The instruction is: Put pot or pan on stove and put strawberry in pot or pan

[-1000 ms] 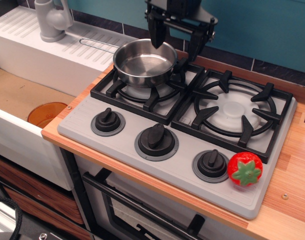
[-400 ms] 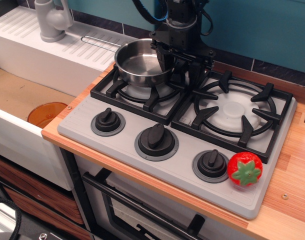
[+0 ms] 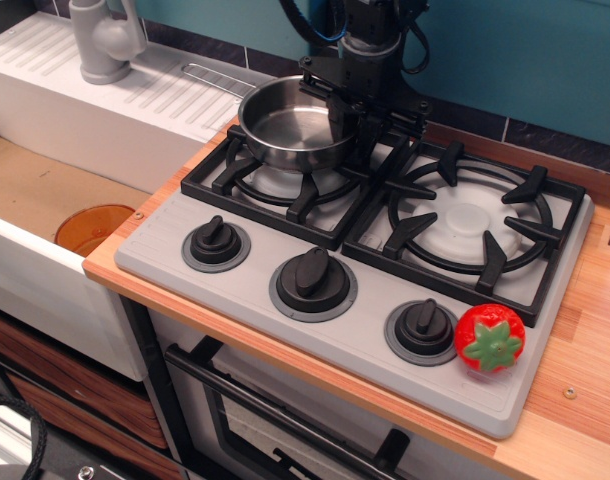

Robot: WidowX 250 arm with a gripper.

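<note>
The shiny steel pot sits on the back part of the left burner of the grey stove. Its wire handle points back left over the white drainboard. My gripper is down at the pot's right rim, with one finger inside the pot and one outside, closed on the rim. The red strawberry with its green cap lies on the stove's front right corner, beside the right knob, far from the gripper.
A white sink unit with a drainboard and a grey faucet stands to the left. An orange disc lies in the basin. The right burner is bare. Wooden counter runs along the right; a teal wall is behind.
My gripper came down from above the pot onto its right rim and closed. The pot and its handle have shifted a little to the right.
</note>
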